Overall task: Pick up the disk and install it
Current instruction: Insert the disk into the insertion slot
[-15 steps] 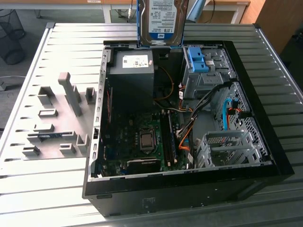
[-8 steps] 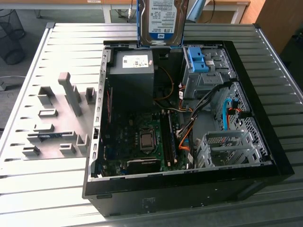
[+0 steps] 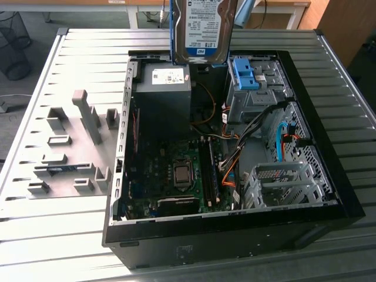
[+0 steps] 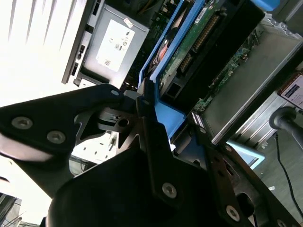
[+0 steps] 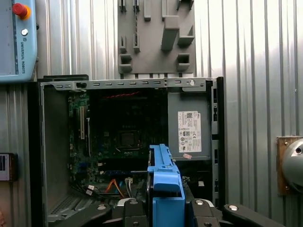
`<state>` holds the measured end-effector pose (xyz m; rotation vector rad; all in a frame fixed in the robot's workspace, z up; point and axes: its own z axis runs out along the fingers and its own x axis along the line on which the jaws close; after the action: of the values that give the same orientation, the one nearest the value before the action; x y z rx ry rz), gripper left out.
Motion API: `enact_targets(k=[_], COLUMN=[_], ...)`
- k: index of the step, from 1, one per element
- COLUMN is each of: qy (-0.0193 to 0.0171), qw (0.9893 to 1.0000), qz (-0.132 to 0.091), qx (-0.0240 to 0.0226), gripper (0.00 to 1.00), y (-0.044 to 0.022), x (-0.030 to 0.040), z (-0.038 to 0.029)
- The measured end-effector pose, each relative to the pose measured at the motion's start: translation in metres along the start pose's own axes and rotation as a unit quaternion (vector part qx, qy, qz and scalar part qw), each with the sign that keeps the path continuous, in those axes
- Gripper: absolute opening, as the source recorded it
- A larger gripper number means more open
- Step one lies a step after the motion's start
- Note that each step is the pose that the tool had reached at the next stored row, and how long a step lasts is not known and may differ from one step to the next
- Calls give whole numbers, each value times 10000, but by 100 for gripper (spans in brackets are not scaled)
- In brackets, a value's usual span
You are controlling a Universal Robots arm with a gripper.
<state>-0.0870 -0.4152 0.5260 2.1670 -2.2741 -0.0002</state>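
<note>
The disk (image 3: 202, 29) hangs upright above the back of the open computer case (image 3: 346, 194), its white and blue label facing the exterior view and a blue rail along its side. In the second wrist view the disk's green circuit board (image 4: 199, 42) and blue rail show, and my gripper (image 4: 170, 113) is shut on the rail's end. In the first wrist view the disk (image 5: 163, 179) stands edge-on between the black fingers (image 5: 130, 205), over the case's near side.
Inside the case are a dark grey box with a white sticker (image 3: 161, 94), a motherboard (image 3: 176, 170), cables and a bare blue bracket (image 3: 245, 75) in the drive cage. A grey fixture plate (image 3: 70, 147) lies on the slatted table at the exterior view's left. A control pendant (image 5: 16, 38) lies nearby.
</note>
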Motion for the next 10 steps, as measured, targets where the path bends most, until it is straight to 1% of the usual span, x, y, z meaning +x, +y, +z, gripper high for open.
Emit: enact_targets(k=[4,7,10], qy=[2,11,13], qw=[10000,10000,10000], qz=[0,1,0], qx=[0,1,1], gripper=[36,36,36], y=[-3,-6,-10], x=[82,131,214], z=[1,1,3])
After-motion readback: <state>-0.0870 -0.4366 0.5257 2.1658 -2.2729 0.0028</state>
